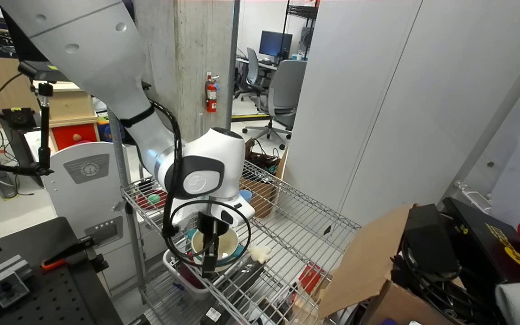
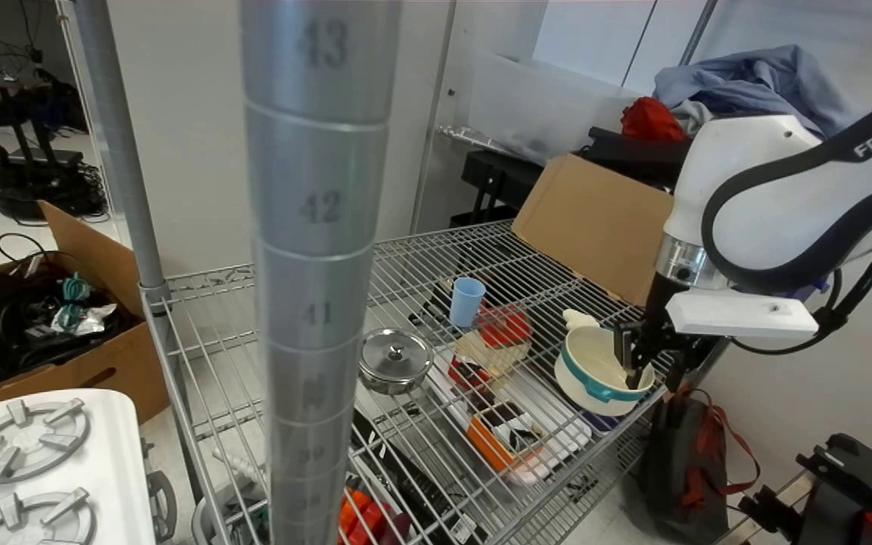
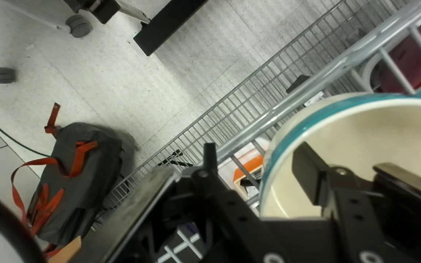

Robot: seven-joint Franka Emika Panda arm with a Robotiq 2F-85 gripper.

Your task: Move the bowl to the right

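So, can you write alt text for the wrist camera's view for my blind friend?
A black two-fingered gripper, open, straddles the wall of a round, teal-banded cream bowl at the edge of a silver wire shelf. Left of it in the picture, a dark grey, orange-strapped backpack is on the pale floor.

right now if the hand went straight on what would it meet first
Probably the inside of the teal-rimmed bowl; the hand has one finger within its rim, one outside. Depth is unclear, so the outer finger might touch the wire shelf first.
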